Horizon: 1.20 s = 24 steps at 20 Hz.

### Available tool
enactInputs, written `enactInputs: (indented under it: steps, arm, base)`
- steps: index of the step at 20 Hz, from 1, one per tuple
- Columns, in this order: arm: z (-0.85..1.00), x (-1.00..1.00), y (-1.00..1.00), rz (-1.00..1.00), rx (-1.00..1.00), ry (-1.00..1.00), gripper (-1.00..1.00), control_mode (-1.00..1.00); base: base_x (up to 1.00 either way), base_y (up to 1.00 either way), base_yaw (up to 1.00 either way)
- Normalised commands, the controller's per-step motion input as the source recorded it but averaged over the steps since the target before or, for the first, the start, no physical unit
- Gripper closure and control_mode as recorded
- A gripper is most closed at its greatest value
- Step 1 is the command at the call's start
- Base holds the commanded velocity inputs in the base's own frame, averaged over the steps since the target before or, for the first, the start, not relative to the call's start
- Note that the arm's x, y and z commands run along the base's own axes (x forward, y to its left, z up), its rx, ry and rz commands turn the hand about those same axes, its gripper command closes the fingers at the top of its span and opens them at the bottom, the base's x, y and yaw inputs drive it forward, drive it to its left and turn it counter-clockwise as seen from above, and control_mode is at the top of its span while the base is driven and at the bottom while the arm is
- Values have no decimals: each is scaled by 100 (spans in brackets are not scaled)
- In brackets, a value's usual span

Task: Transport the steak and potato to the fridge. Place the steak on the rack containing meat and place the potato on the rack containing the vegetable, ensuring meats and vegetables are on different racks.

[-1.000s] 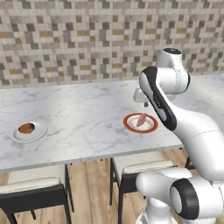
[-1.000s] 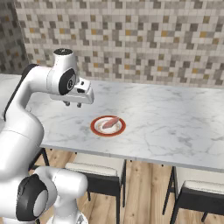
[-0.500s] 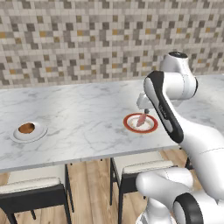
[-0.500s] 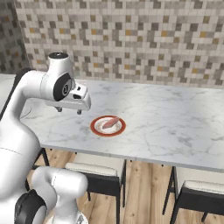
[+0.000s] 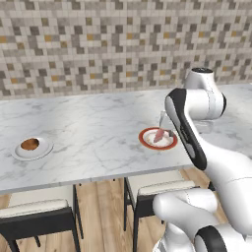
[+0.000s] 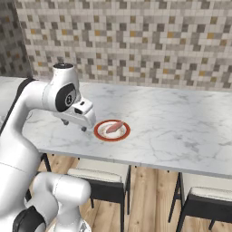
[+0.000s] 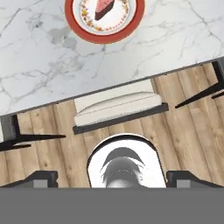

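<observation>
One steak [image 5: 160, 135] lies on a white plate with a red rim [image 5: 146, 141], and this plate stands on the marble desk [image 5: 88, 133] close to its front edge. In the hand view the same steak [image 7: 104, 8] is a dark red wedge that lies tilted on the plate [image 7: 136, 19] at the top of the picture. The pincer [image 6: 75, 125] hangs above the desk, just beside the plate on its left side in the right base view, and it does not touch the plate or the meat. Its two fingers are spread wide apart and there is nothing between them; in the hand view the dark fingertips [image 7: 43, 177] stand at the far left and the far right of the lower edge. A second dish, a pale bowl [image 5: 32, 148], stands well apart at the left end of the desk, with a brown round thing [image 5: 30, 143] inside, too small to name for sure. Under the desk edge there are chairs with light cushions [image 5: 157, 187] on a wooden floor [image 6: 154, 199]. Behind the desk rises a wall of small grey, beige and ochre tiles [image 5: 98, 44].
</observation>
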Motion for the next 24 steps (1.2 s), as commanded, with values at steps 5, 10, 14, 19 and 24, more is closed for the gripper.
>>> enactInputs:
  steps: [5,10,14,19,24]
  arm:
    - [-21,39,-30,-23,0,19,-100,-100]
    - [-35,65,-21,-5,0,20,-100,-100]
    - [-37,70,-23,0,0,14,-100,-100]
    - [-35,74,-15,0,0,6,-100,-100]
    - [-37,60,-9,0,0,0,-100,-100]
  base:
    - [0,0,0]
    - [0,0,0]
    - [0,0,0]
    - [0,0,0]
    - [0,0,0]
